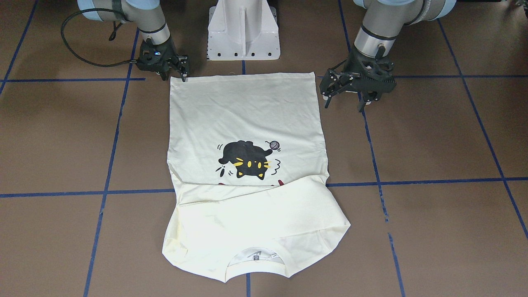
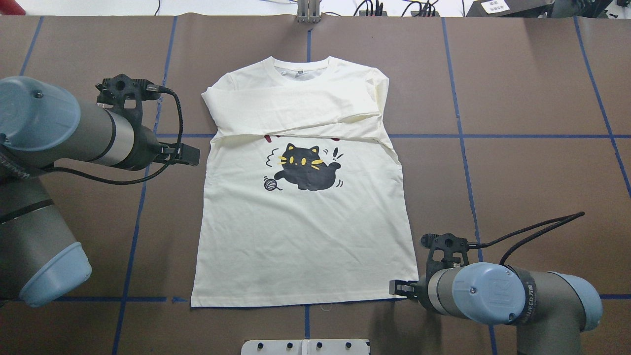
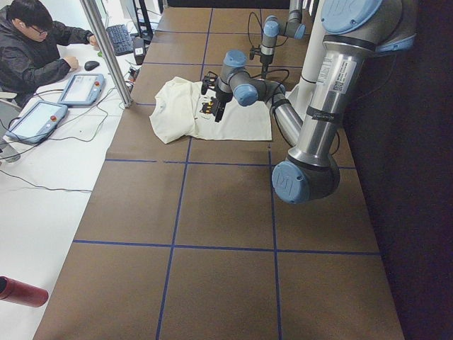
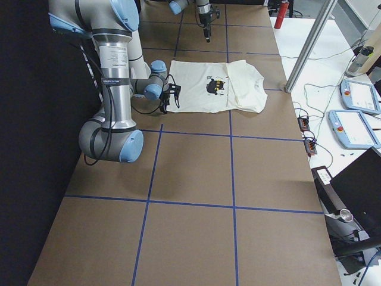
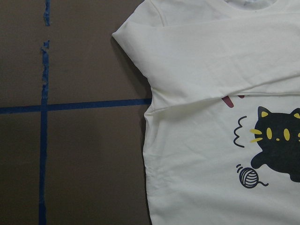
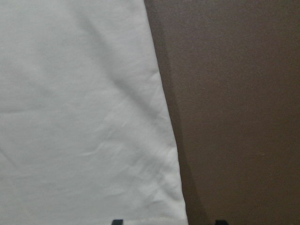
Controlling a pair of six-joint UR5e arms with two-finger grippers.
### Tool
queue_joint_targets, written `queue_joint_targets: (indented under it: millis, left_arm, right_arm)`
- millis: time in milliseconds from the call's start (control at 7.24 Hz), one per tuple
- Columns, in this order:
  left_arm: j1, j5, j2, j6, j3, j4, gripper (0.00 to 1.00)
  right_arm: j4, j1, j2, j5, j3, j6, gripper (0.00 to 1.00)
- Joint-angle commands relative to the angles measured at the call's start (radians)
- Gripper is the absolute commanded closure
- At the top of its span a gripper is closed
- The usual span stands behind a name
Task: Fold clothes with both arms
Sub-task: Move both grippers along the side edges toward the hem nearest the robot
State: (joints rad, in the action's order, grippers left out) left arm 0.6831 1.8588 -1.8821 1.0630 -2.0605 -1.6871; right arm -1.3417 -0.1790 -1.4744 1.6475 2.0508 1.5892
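Observation:
The clothes are one cream long-sleeved T-shirt (image 2: 300, 231) lying flat, print up, hem toward the robot. Both sleeves (image 2: 296, 106) are folded across the chest and hide most of the red word above the black cat (image 2: 308, 167). My left gripper (image 1: 344, 99) hangs open above the table just off the shirt's side edge, near the folded sleeve (image 5: 206, 61); none of its fingers show in the left wrist view. My right gripper (image 2: 397, 288) stands open at the hem corner (image 1: 175, 80). In the right wrist view its fingertips (image 6: 117, 221) straddle the shirt's edge (image 6: 164, 117).
The white pedestal base (image 1: 243, 33) stands just behind the hem. Blue tape lines (image 2: 138, 207) cross the brown table. At the table's far side a person (image 3: 32, 49) sits at a white desk with pendants (image 3: 35, 117) and cables. A red cylinder (image 3: 21, 292) lies there.

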Motion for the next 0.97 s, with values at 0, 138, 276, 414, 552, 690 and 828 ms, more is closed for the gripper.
queue_joint_targets:
  millis: [0,138,276,414,552,690,828]
  left_arm:
    - [-0.001,-0.001,-0.005,0.002,0.000,0.000,0.00]
    - [-0.001,-0.001,-0.005,0.002,0.000,0.000,0.00]
    - [-0.001,-0.001,-0.005,0.002,0.000,0.000,0.00]
    - [-0.001,-0.001,-0.006,0.002,0.000,0.000,0.00]
    - [-0.001,-0.001,-0.006,0.002,0.000,0.000,0.00]
    - [-0.001,-0.001,-0.006,0.002,0.000,0.000,0.00]
    - [-0.001,-0.001,-0.006,0.002,0.002,-0.002,0.00]
  right_arm:
    - [-0.001,-0.011,-0.001,0.000,-0.004,-0.002,0.28]
    - [-0.002,-0.011,-0.001,0.000,-0.004,-0.002,0.28]
    - [-0.002,-0.011,0.000,0.002,-0.003,0.000,0.34]
    - [-0.002,-0.011,0.002,0.002,-0.004,0.000,0.34]
    - [-0.002,-0.011,0.002,0.002,-0.004,0.000,0.35]
    - [-0.002,-0.011,0.002,0.002,-0.004,0.000,0.40]
    - [-0.002,-0.008,0.003,0.002,-0.009,0.000,0.48]
